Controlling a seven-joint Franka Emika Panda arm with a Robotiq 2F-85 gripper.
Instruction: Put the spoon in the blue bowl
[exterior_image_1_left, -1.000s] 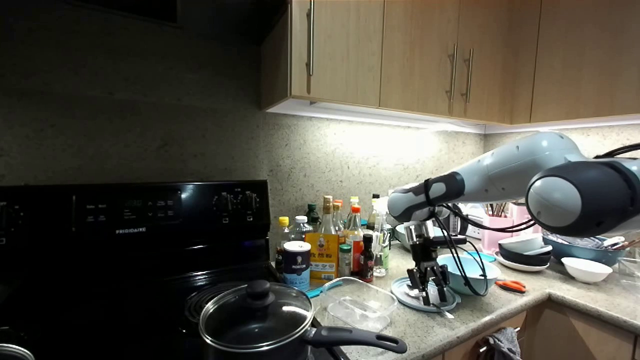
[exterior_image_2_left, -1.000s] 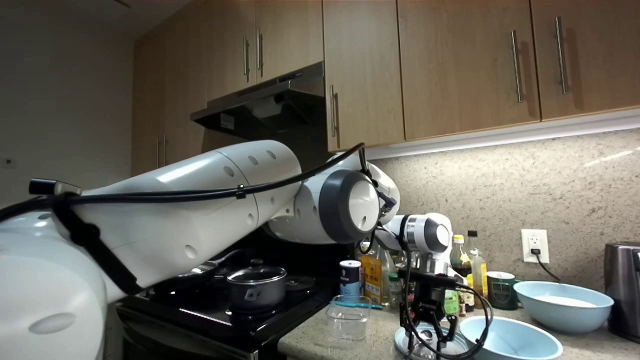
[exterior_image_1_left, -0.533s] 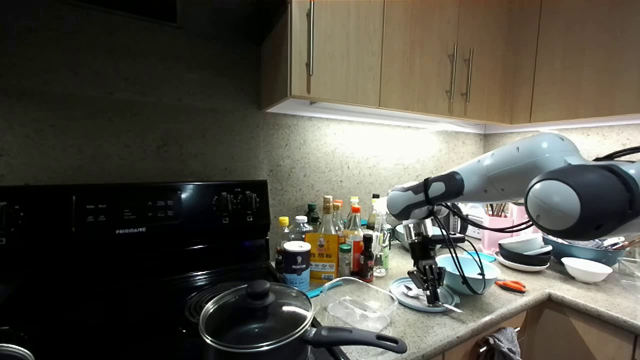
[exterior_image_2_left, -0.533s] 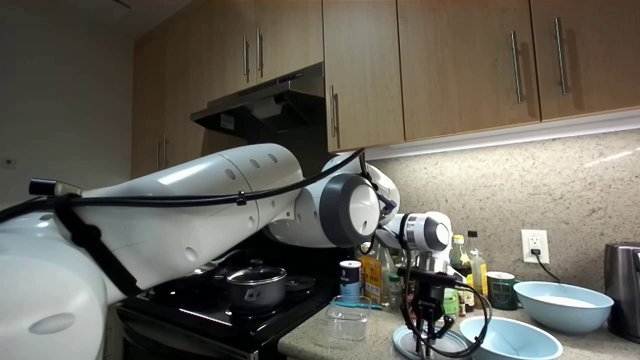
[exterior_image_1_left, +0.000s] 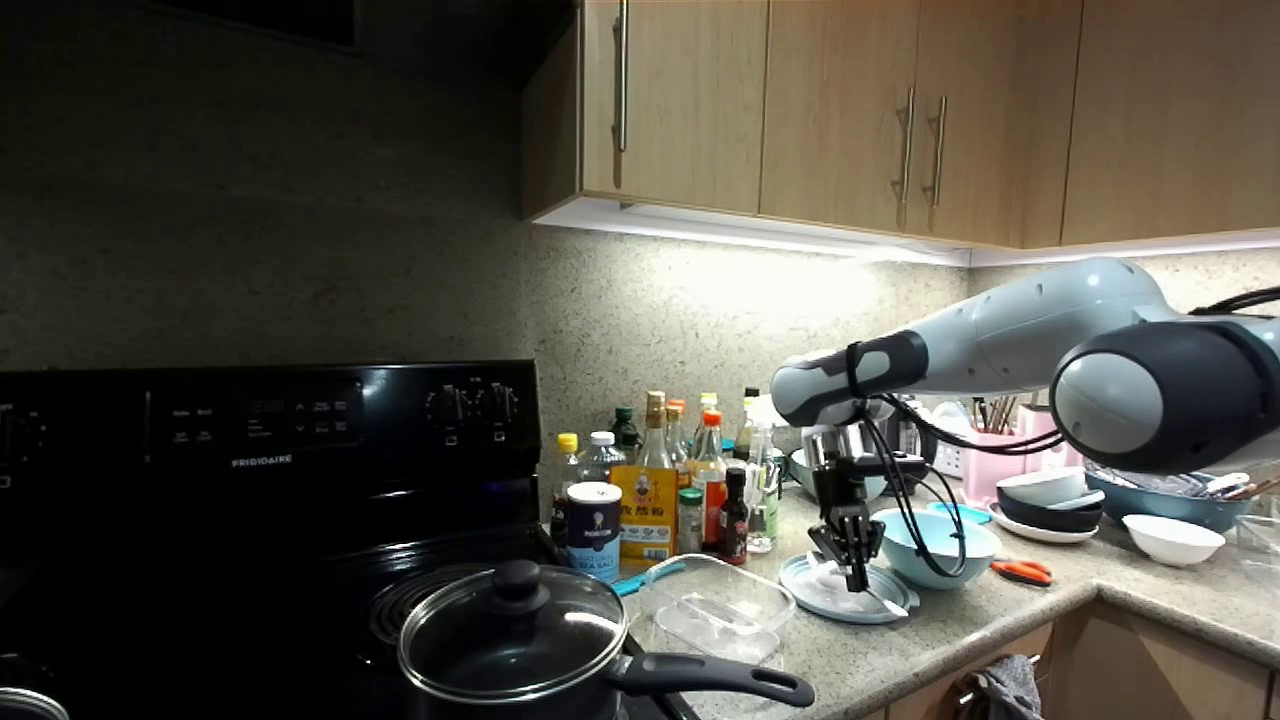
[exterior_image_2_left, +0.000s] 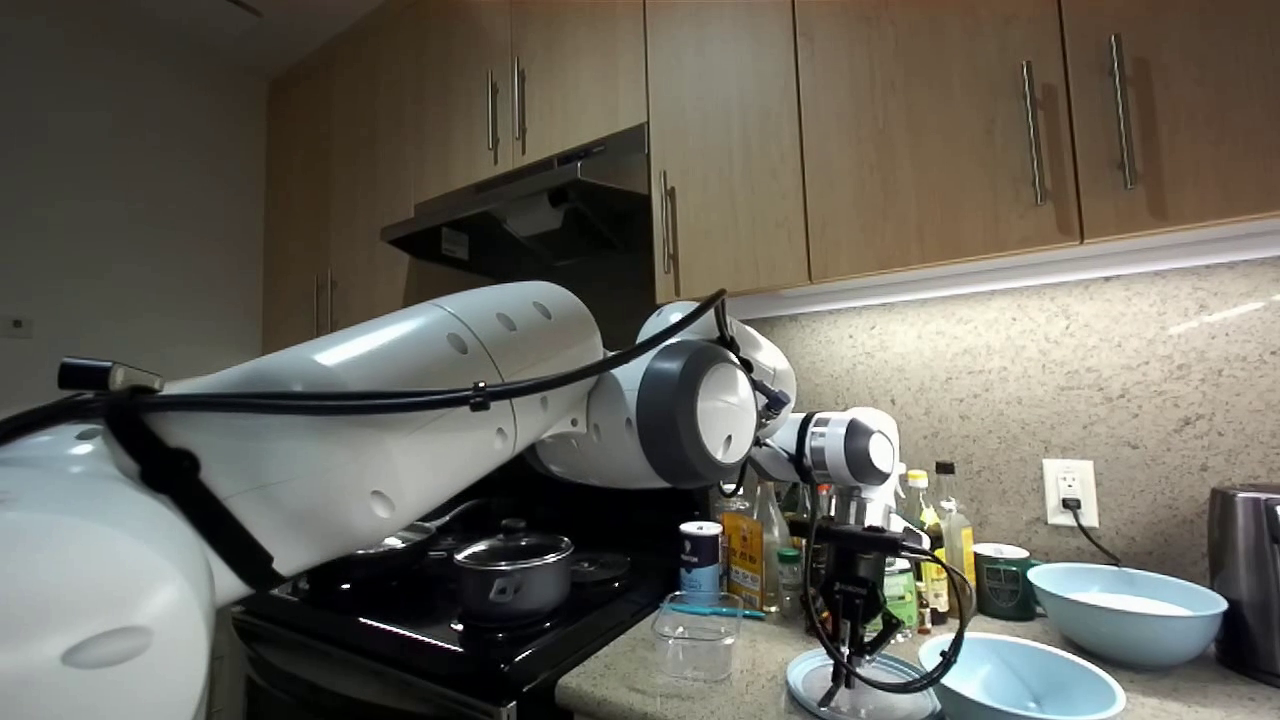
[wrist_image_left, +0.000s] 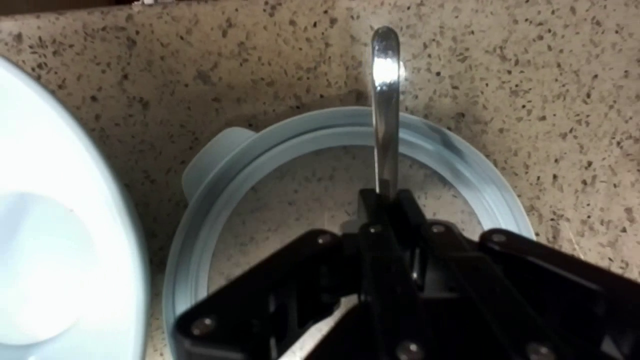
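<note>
My gripper (wrist_image_left: 387, 197) is shut on the handle of the silvery spoon (wrist_image_left: 386, 105), whose handle end points away past the fingertips in the wrist view. The spoon's other end is hidden behind the gripper there; in an exterior view the handle (exterior_image_1_left: 888, 603) slopes down from the fingertips. Both appear just above a flat pale-blue round plate or lid (wrist_image_left: 227, 167). Right beside that plate stands the light-blue bowl (exterior_image_2_left: 1030, 680), its near rim (wrist_image_left: 112, 200) on the left of the wrist view. Nothing shows inside the visible part of this bowl.
A clear plastic container (exterior_image_1_left: 720, 605) stands beside the plate, with bottles (exterior_image_1_left: 655, 480) behind. Farther back is a paler blue bowl (exterior_image_2_left: 1125, 620) with something white in it. Orange-handled scissors (exterior_image_1_left: 1022, 572) lie near the bowl. A lidded pot (exterior_image_1_left: 515, 640) sits on the stove.
The jaws were apart one second ago and have come together on the spoon's handle. Since half a second ago the gripper and spoon have risen slightly off the plate.
</note>
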